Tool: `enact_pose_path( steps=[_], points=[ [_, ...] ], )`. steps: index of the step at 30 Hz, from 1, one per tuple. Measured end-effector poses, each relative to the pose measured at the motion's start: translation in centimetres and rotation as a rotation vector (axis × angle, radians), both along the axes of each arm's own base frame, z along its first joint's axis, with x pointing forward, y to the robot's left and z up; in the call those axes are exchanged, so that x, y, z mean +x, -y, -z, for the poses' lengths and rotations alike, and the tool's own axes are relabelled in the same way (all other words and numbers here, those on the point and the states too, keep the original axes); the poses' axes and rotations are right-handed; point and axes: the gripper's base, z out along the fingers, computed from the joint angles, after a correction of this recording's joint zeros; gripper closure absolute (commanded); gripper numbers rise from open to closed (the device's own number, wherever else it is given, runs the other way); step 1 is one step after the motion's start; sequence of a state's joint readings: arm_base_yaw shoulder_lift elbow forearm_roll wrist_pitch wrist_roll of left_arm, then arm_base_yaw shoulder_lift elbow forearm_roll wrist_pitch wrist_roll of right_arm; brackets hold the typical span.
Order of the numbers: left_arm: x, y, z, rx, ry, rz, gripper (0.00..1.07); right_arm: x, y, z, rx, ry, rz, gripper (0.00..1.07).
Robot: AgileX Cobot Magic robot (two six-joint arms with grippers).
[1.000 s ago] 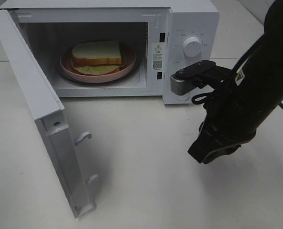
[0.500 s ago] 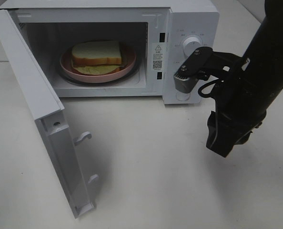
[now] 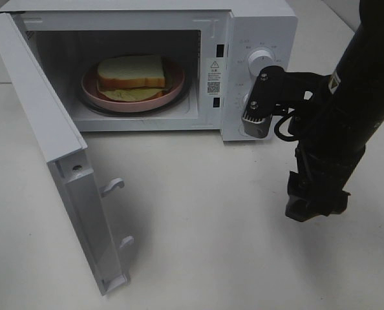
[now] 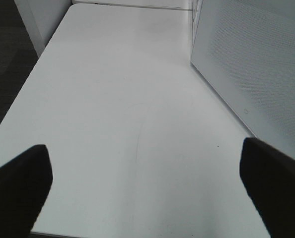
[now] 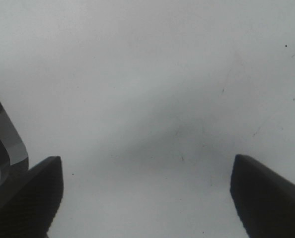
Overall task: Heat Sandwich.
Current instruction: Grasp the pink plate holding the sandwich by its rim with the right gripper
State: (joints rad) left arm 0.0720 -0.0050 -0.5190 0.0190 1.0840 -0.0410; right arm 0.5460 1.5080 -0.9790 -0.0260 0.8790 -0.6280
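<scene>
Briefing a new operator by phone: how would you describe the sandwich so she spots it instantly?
Find the open white microwave on the table. Inside sits a round pink plate. The sandwich lies on it: thick white bread, tan crust, yellowish-green filling, narrower than the plate.

we see the microwave (image 3: 263,26) at the back of the table (image 3: 198,245), its door (image 3: 43,123) swung out to the left and toward the front. inside it the sandwich (image 3: 130,71) lies on the plate (image 3: 114,100). the right gripper (image 3: 311,210) hangs over the table, in front of the microwave's right end, nearer us than the knob (image 3: 262,59).
</scene>
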Motion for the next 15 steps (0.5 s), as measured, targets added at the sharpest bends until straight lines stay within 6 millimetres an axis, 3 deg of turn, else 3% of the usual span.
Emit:
enact_pose_path(
  steps=[15],
  points=[
    [0.0, 0.0, 0.0, 0.0, 0.0, 0.0, 0.09, 1.4, -0.8, -0.3, -0.008, 0.192, -0.441, 0.22]
  ],
)
